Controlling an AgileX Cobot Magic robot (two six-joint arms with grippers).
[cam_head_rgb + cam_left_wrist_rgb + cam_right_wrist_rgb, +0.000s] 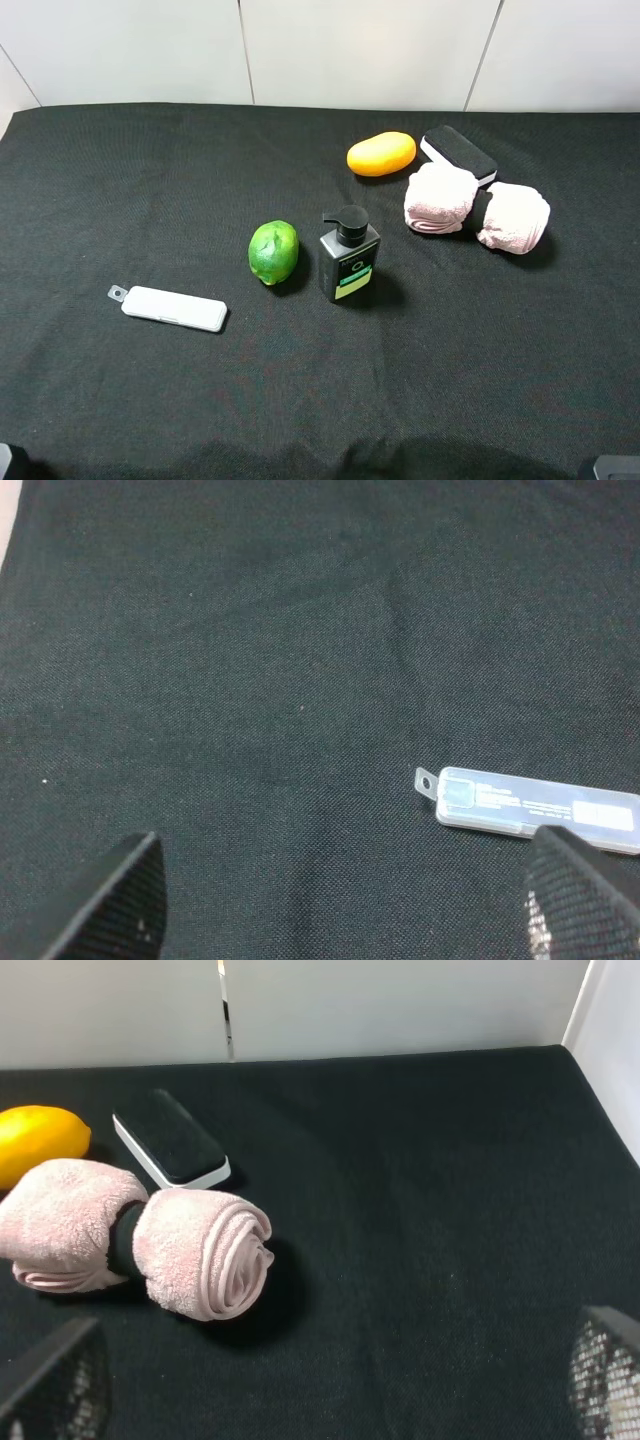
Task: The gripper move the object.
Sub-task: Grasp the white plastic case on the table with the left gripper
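The object, a slim white bar [172,308] with a small grey tab at its left end, lies flat on the black cloth at the left front. It also shows in the left wrist view [535,808], just ahead of one finger [580,895]. My left gripper [345,880] is open and empty, held above the cloth short of the bar. My right gripper [340,1360] is open and empty, held back from the pink towel rolls. In the exterior high view only dark bits of the arms show at the bottom corners.
A green lime [273,252] and a dark pump bottle [348,260] stand mid-table. A yellow-orange fruit [381,153], a black-and-white eraser block [459,155] and two joined pink towel rolls [475,207] lie at the back right. A white wall borders the far edge.
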